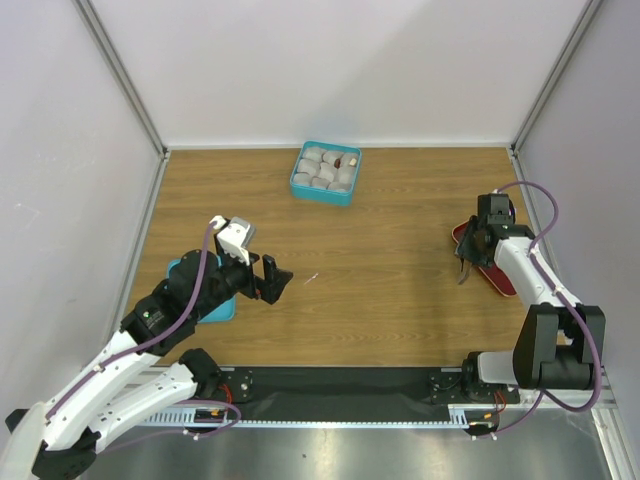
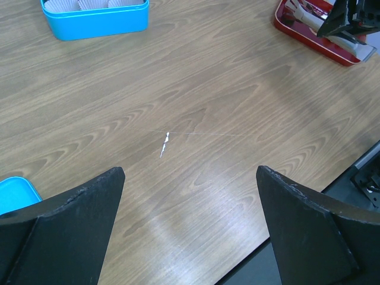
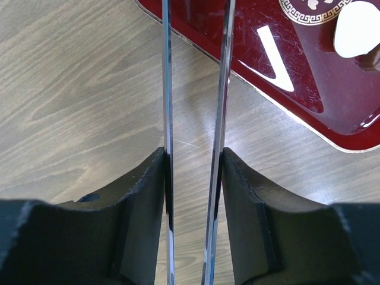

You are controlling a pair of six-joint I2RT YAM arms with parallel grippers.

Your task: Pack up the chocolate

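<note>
Right gripper [image 3: 193,155] tight on slim metal tweezers [image 3: 168,89] near glossy red tray [image 3: 285,101]; left gripper [image 2: 190,172] wide open, empty.

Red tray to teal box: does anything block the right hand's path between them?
Nothing visible does. Only table wood lies between the red tray and teal box; the left hand is well off that line.

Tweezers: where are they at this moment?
The tweezers are clamped in the right gripper at the right side of the table. In the right wrist view their blades cross the edge of the red tray.
</note>
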